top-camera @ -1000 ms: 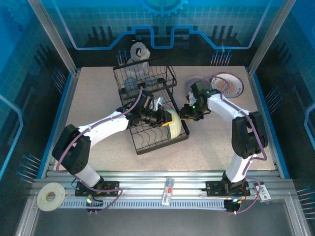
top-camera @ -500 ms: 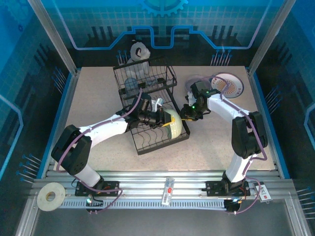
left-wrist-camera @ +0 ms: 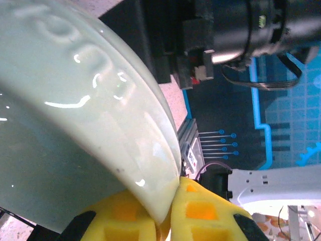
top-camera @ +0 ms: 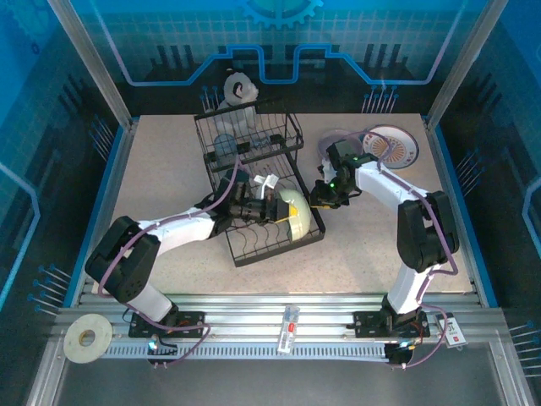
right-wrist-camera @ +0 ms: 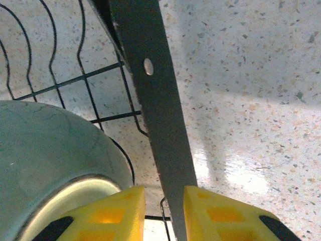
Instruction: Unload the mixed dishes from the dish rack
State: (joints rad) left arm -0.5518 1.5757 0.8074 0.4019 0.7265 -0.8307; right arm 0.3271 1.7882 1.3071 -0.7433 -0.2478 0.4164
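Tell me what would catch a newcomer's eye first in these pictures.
The pale green bowl is up on its side in the black dish rack mid-table, and the left hand is pinching its rim. The right hand straddles the rack's right edge bar. A patterned plate lies on the table at the far right.

The top external camera looks down from above and behind both arms. Each wrist camera peers closely along its jaws: the left has the pale green bowl point(left-wrist-camera: 75, 125) between them, the right the dish rack point(right-wrist-camera: 150, 115) rail, with the same bowl just outside them.
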